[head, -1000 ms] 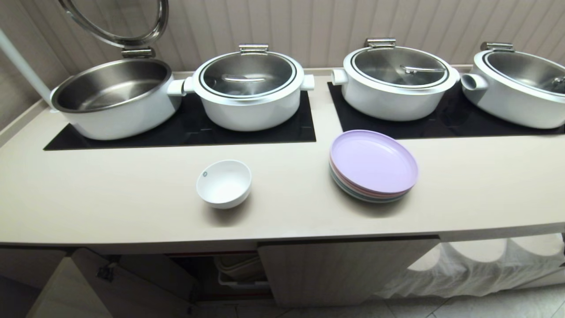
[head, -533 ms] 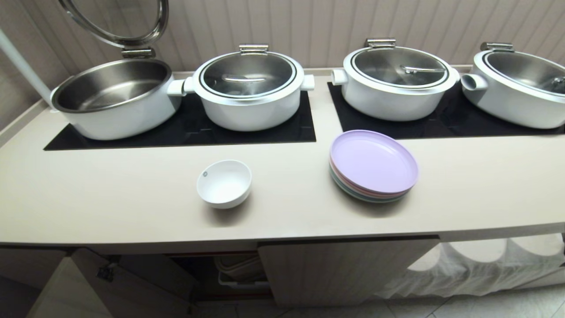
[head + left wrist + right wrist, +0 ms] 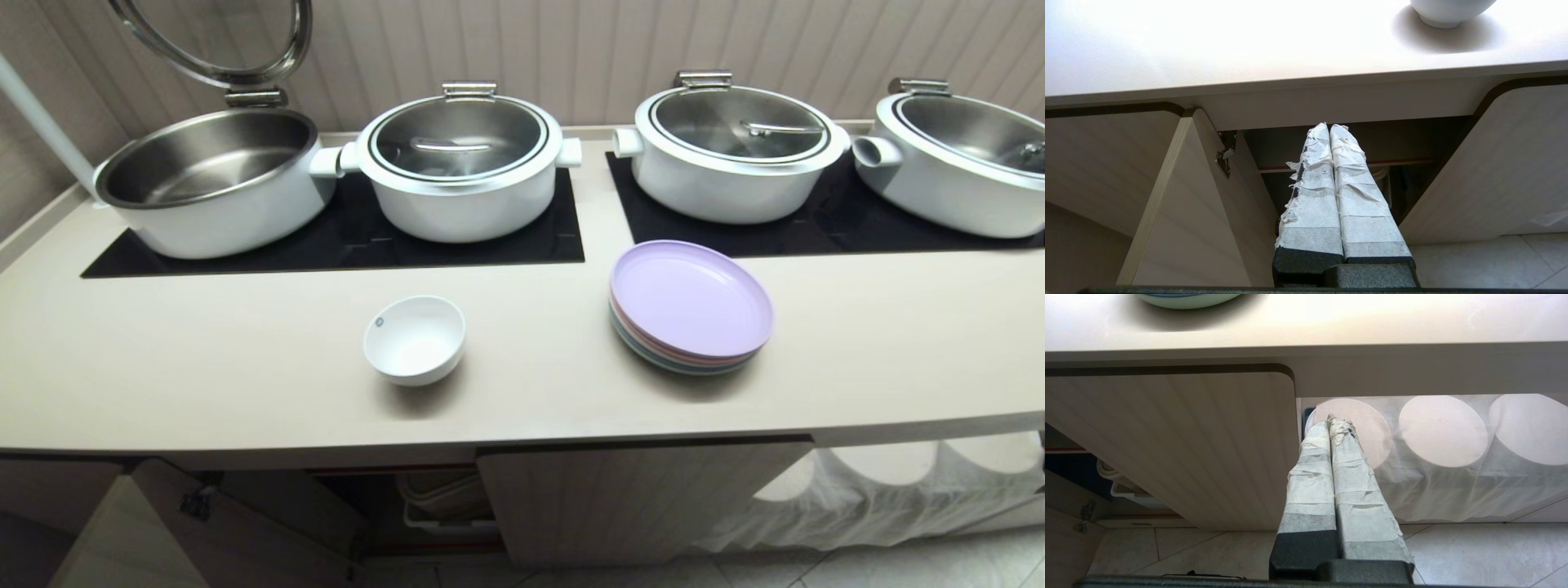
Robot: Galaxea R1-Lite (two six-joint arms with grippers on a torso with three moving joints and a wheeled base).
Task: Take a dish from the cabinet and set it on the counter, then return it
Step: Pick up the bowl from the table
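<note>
1. The dish (image 3: 415, 339) is seen standing upright on the surface (image 3: 245, 367), apart from the front edge, between the hob panels behind it and the open cabinet (image 3: 1331, 163) below. It is empty, and only its foot is caught in the left wrist view.
2. The left tool (image 3: 1329, 127) is held low in front of the cabinet opening with its taped fingers pressed together on nothing; the right tool (image 3: 1329, 419) is likewise closed and empty, parked before the sheer-covered section just right of the door.
3. The return step is judged to be outstanding. Were the left tool raised without its fingers being parted first, the bowl could be nudged and slid along the smooth surface rather than gripped.
4. A pinch on the thin, glossy rim could slip; the bowl is deep-sided on a narrow foot, so tipping is considered likely if it is pushed high on its wall.
5. On the way down, the overhanging edge and the swung-out door (image 3: 1184, 212) could be struck.
6. The stack of pastel plates (image 3: 690, 306) lies near the dish, to its right. The open pot (image 3: 208, 175) is empty; the three lidded pots cannot be read for contents.
</note>
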